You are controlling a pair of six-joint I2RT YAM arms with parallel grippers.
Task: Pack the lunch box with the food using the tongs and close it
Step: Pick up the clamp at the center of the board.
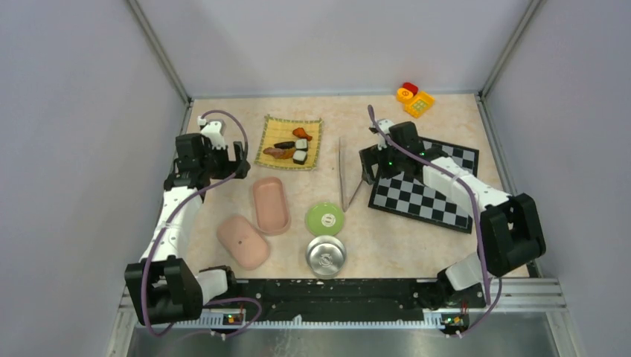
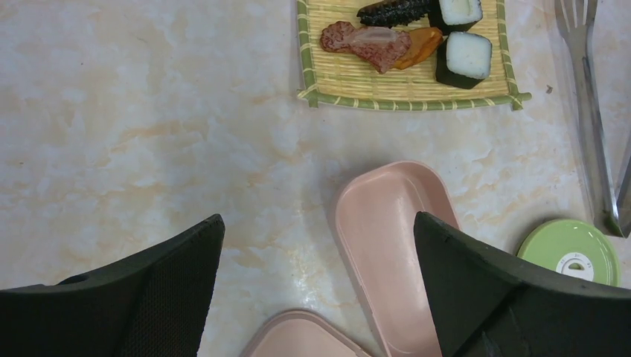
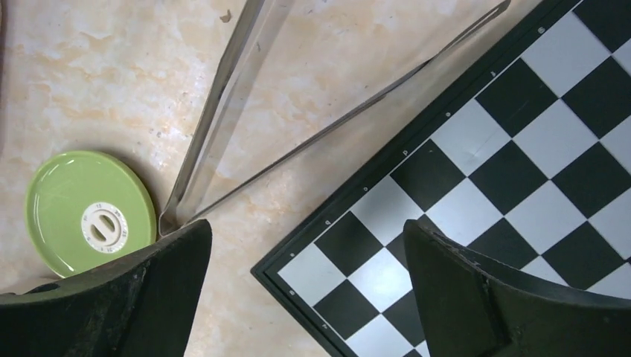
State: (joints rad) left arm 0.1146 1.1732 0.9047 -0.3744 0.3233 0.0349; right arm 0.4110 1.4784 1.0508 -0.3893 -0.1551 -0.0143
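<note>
The long, slim silver metal tongs lie flat on the pale marbled worktop, not yet picked up. Their joined end points toward the robot and their two arms splay apart toward the far side. The right hand hovers just over their right arm, jaws spread wide and holding nothing. In the right wrist view the joint of the tongs sits just beside one fingertip, while the other finger hangs over the edge of the black-and-white chequerboard.

The food, black-and-white rolls with brown, orange and reddish pieces, rests on a small green-edged bamboo mat to the left of the tongs. Nearer the robot, the shallow pink oval lunch box lies open and empty. What looks like its matching pink lid lies just beside it. The left hand is also wide open and empty, and hangs above the worktop near the box.

A round green disc and a round metal tin sit near the tongs' joint. Red, orange and yellow toy blocks stand well apart at the far edge.

The step in hand appears to be fetching the tongs. The right hand would need to shift left, straddle both arms near the joint and close.
</note>
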